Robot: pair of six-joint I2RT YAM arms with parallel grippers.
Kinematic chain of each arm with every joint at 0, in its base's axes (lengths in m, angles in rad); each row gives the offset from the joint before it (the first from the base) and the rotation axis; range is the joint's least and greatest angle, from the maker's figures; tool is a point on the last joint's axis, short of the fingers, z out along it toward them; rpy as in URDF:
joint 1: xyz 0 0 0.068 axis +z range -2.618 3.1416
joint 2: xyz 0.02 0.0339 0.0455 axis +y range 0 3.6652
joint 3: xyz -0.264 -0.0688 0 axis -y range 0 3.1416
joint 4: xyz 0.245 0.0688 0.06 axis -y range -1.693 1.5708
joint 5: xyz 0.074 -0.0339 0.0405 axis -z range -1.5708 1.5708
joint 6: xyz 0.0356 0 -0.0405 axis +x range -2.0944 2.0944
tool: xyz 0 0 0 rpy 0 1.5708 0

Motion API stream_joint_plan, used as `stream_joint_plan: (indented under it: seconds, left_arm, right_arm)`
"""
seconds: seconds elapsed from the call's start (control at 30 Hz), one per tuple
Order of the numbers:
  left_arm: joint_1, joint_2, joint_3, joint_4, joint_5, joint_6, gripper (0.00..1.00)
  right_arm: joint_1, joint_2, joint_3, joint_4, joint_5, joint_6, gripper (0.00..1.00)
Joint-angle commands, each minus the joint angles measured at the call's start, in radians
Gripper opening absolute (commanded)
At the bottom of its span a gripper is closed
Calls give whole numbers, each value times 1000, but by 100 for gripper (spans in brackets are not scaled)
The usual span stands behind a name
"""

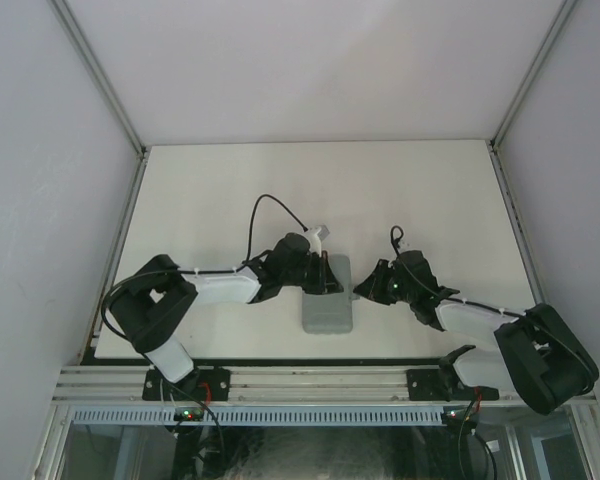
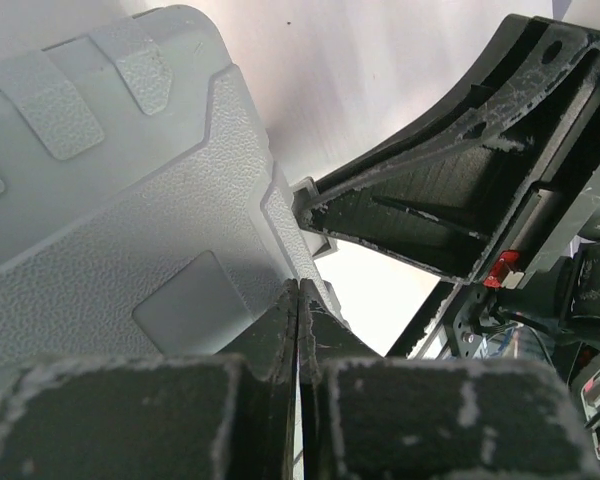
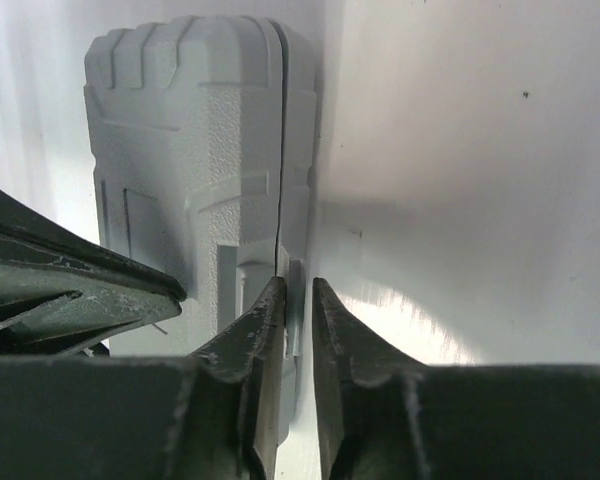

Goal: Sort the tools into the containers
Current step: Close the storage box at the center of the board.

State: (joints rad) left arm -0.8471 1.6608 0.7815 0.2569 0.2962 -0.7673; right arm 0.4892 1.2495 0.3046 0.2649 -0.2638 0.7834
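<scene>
Table (image 1: 230,200): white, and bare around the case in the top view. No loose tools show on it.
Case (image 1: 327,310): grey, closed, lying at the middle of the table just ahead of the 2 arm bases. Its long axis runs away from the bases.
Key relation: the case sits between the 2 grippers. The left one comes over its lid from the left. The right one meets its right long side, where the 2 halves join.
Left gripper (image 2: 298,295): fingers pressed together with nothing between them, tips at or just above the textured lid near its edge.
Right gripper (image 3: 298,287): fingers a little apart with a narrow gap, lined up with the seam (image 3: 280,150). Part of the case's edge shows in the gap, but I cannot tell whether they pinch it.
Nearer arm: both are at the case. The right one is better placed for the seam, so prying or unlatching probably falls to it.
Small tab (image 2: 320,243): a grey lug on the case's edge beside the left fingertips, possibly a latch, unclear.
Hidden: the tools and the recesses inside. Whether the case holds anything cannot be told.
</scene>
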Motion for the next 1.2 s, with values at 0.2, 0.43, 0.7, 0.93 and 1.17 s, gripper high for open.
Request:
stream_joint_plan:
  seconds: [0.2, 0.43, 0.7, 0.93, 1.17]
  left_arm:
    - [-4, 50, -49, -169, -152, 61, 0]
    - [-4, 45, -90, -148, -182, 60, 0]
    - [-4, -101, -60, -210, -216, 90, 2]
    - [-3, -268, -6, -348, -294, 189, 7]
    - [-1, -382, -46, -415, -373, 210, 20]
  right_arm:
    - [12, -202, 26, -210, 113, -47, 38]
    - [26, -274, 21, -214, 98, -24, 51]
    - [35, -272, 22, -194, 117, -12, 55]
    - [44, -301, 22, -208, 143, -3, 64]
    - [74, -317, 25, -204, 177, 10, 71]
